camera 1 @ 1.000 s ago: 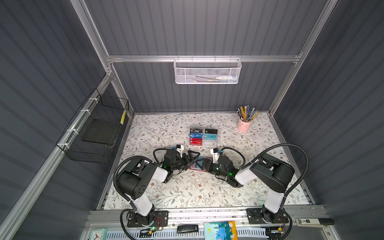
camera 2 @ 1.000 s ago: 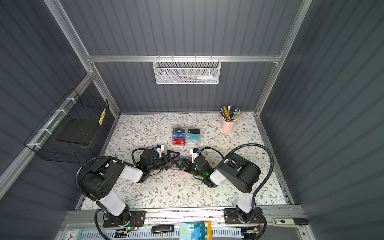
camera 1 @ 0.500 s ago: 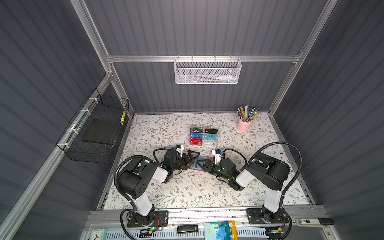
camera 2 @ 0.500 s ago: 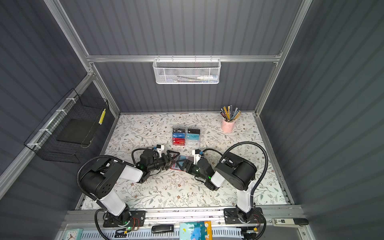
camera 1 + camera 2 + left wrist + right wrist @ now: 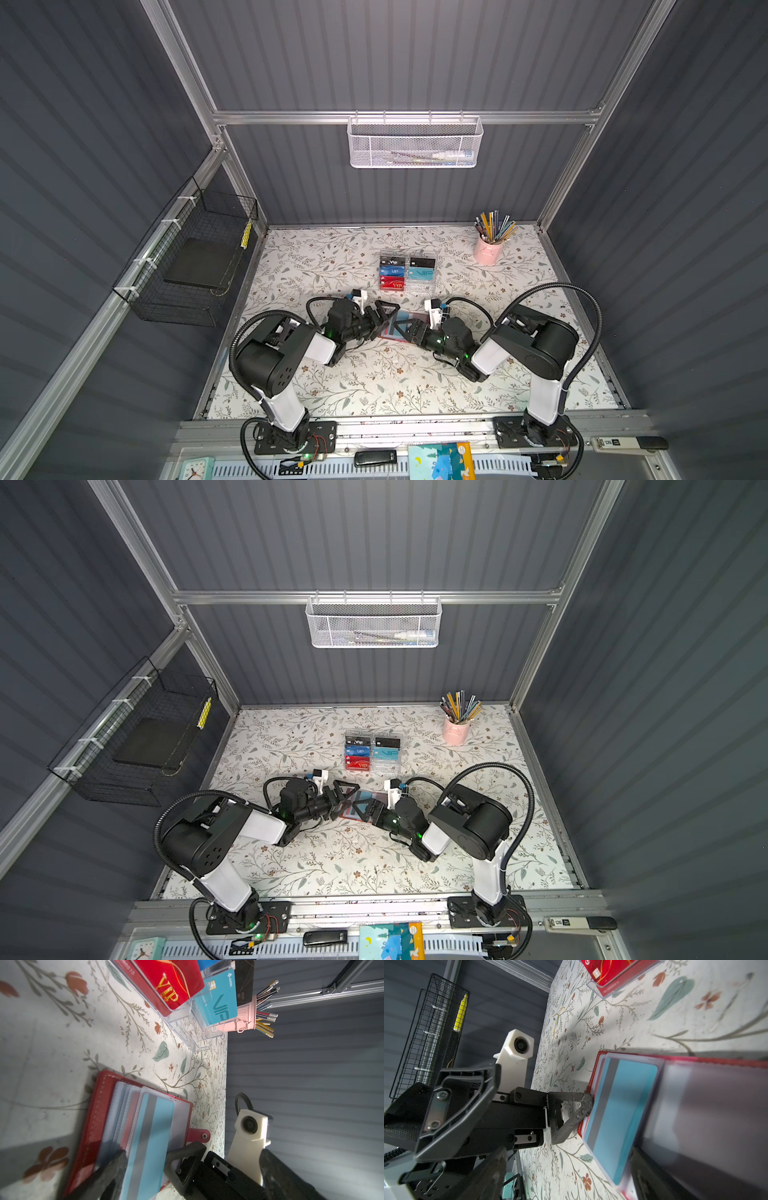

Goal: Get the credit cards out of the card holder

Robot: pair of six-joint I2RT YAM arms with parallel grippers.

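Left wrist view: right hand [image 5: 153, 1153] spread astride credit card [image 5: 153, 1122], left hand [image 5: 386, 319] gaping empty.

Left arm [image 5: 270, 361], right arm [image 5: 544, 345]: black joint housings, white link shells, black corrugated cables [image 5: 555, 285], white wrist-camera mounts [image 5: 249, 1126].

Enclosed robot test cell, laboratory type. Grey ribbed wall panels [image 5: 415, 62] in aluminium framing [image 5: 291, 117] surround a floral-covered table [image 5: 374, 386]. Left arm [image 5: 286, 357] and right arm [image 5: 536, 349] bolt to a front rail [image 5: 415, 428]. Mesh basket [image 5: 415, 145], wire basket [image 5: 187, 266] hang on walls.
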